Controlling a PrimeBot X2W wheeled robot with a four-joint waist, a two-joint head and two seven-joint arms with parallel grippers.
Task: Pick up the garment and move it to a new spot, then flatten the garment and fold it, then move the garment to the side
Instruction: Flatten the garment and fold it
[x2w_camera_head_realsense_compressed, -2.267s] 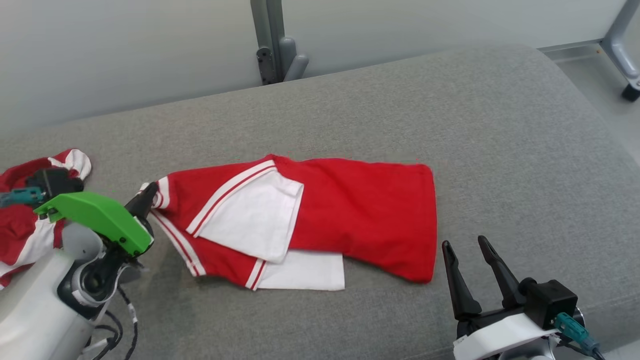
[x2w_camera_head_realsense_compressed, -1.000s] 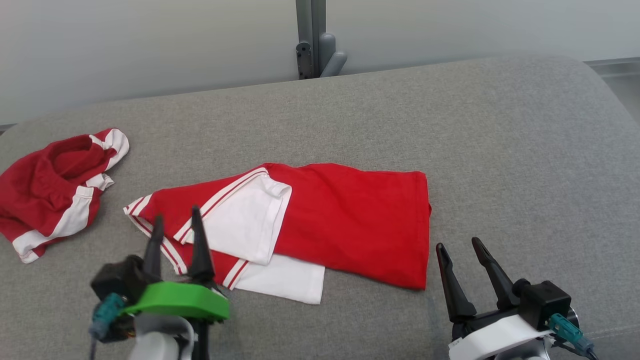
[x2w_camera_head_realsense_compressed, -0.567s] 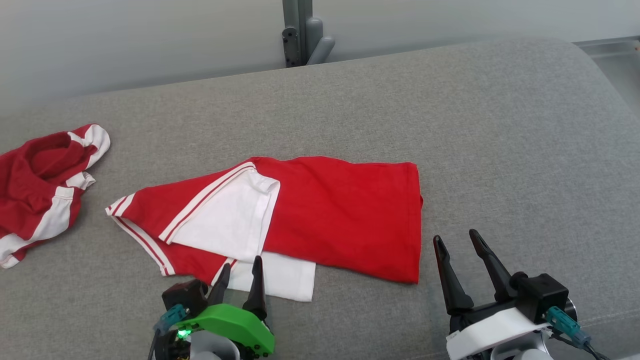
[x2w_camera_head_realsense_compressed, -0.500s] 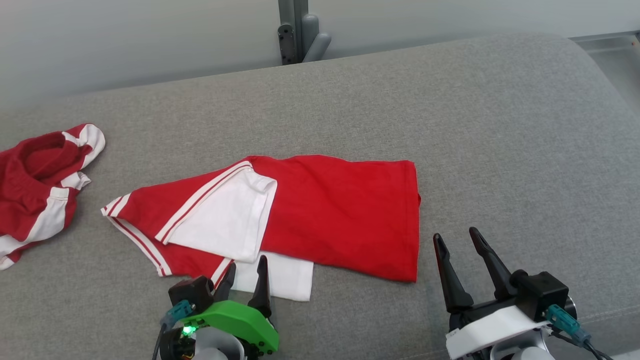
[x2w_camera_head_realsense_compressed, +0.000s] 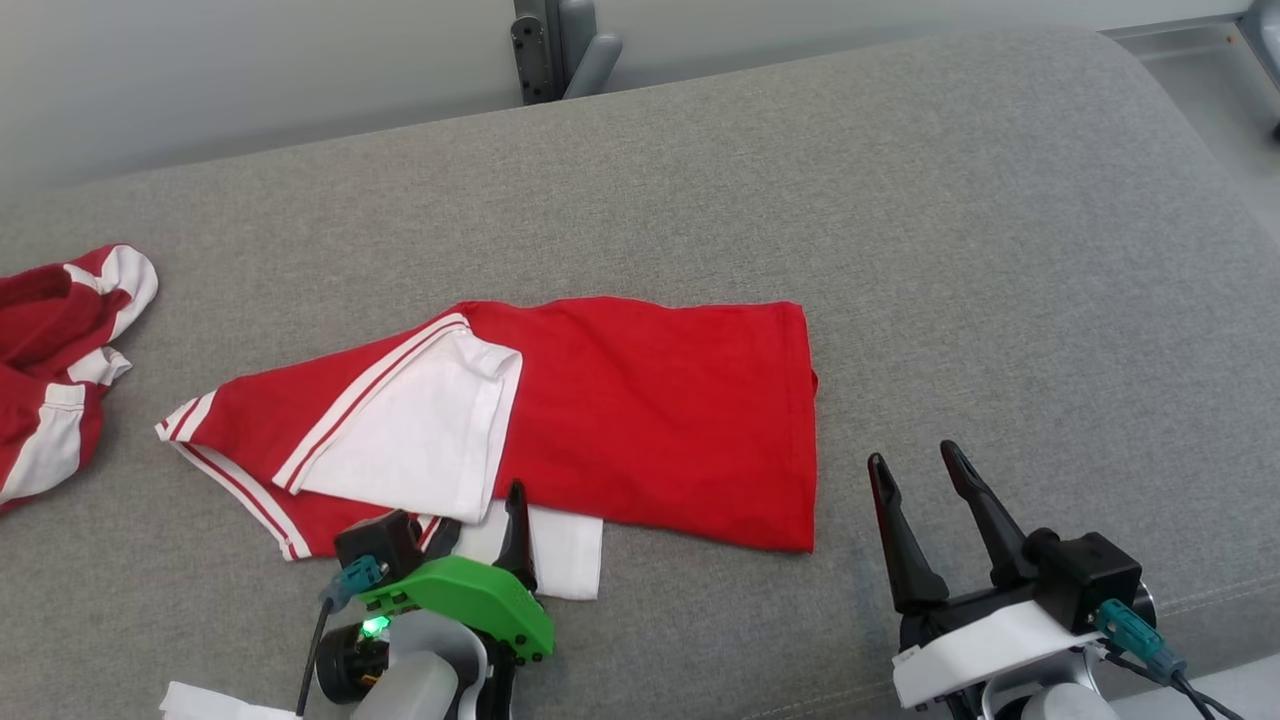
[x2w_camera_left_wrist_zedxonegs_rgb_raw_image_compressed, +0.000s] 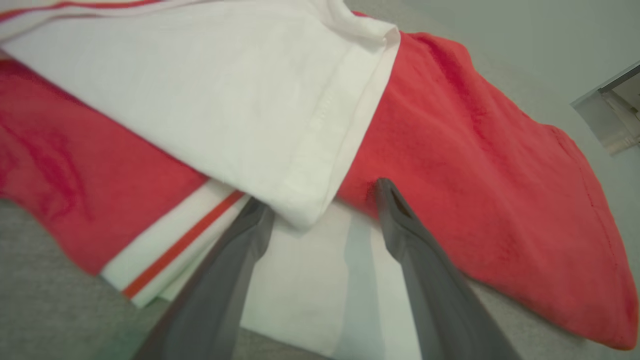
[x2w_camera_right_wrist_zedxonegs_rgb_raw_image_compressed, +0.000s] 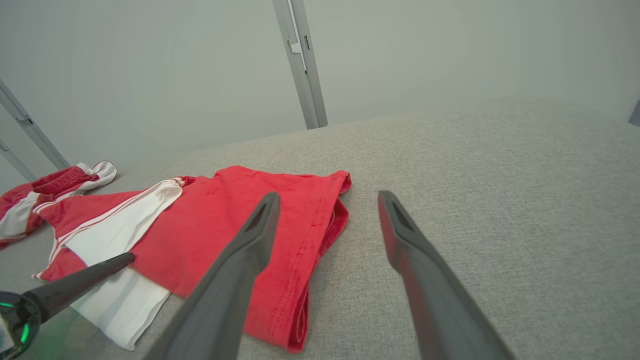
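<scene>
1. Pretty sure the folding step is what's being worked on here. The red cotton garment with white panels and striped trim (x2w_camera_head_realsense_compressed: 650, 400) is lying flat in the middle of the head view on the grey upholstered cushion (x2w_camera_head_realsense_compressed: 1000, 250). It's already doubled over, with a white sleeve (x2w_camera_head_realsense_compressed: 420, 430) laid on top.
2. The left gripper (x2w_camera_head_realsense_compressed: 480, 512) is being held at the garment's near edge, lower left of centre in the head view. Its fingers are spread wide and nothing is being gripped. In the left wrist view, the sleeve's corner and the white flap (x2w_camera_left_wrist_zedxonegs_rgb_raw_image_compressed: 310, 280) poking out underneath are being straddled by the two fingers (x2w_camera_left_wrist_zedxonegs_rgb_raw_image_compressed: 405, 235).
3. The right gripper (x2w_camera_head_realsense_compressed: 913, 455) is being held at the lower right of the head view. Its jaws are also wide and empty, just off the garment's red right-hand edge and not touching the cloth.
4. Best guess at the next move: the white flap is going to have to be pinched and carried over the red body. The layers are thin and stacked, so care is being called for, or the sleeve gets caught along with the flap. The soft cushion could also make it awkward to get a finger under.
5. A crumpled red-and-white garment (x2w_camera_head_realsense_compressed: 50, 340) is lying at the far left edge of the head view. It's well apart from all this and isn't being touched.
</scene>
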